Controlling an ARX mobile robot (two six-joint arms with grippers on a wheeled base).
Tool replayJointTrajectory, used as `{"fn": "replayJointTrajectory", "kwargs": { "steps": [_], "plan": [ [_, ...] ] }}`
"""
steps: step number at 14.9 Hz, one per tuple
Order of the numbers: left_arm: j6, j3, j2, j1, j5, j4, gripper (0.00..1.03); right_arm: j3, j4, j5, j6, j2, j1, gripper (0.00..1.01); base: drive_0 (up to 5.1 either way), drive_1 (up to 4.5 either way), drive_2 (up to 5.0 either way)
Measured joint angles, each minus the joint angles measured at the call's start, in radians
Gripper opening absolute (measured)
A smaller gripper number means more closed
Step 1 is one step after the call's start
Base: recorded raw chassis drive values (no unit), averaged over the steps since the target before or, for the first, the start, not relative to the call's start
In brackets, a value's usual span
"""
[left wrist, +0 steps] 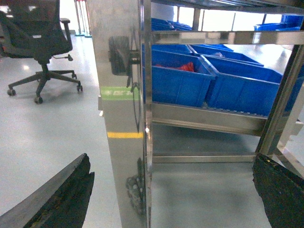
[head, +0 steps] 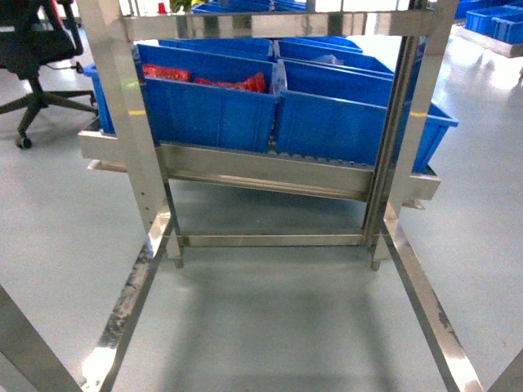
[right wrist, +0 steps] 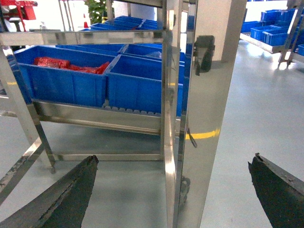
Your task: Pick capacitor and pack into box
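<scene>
Capacitor and box: not visible in any view. Left gripper [left wrist: 171, 199]: spread wide, empty, touching nothing, finger bases cut off at frame bottom. Right gripper [right wrist: 173, 194]: likewise spread wide, empty. Ahead: steel rack [head: 270, 175] carrying blue bins [head: 204, 102]; red contents [head: 204, 79] indistinct. Office chair [left wrist: 40, 47] at left.

green label [left wrist: 120, 92] on the steel rack post [left wrist: 121, 142], its pale lettering too blurred to read
</scene>
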Motion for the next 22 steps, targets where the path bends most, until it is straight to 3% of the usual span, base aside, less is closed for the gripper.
{"fn": "replayJointTrajectory", "kwargs": {
  "steps": [22],
  "plan": [
    [0.0, 0.0, 0.0, 0.0, 0.001, 0.005, 0.98, 0.0, 0.002, 0.002, 0.002, 0.0, 0.0, 0.98, 0.0, 0.0, 0.0]
  ]
}}
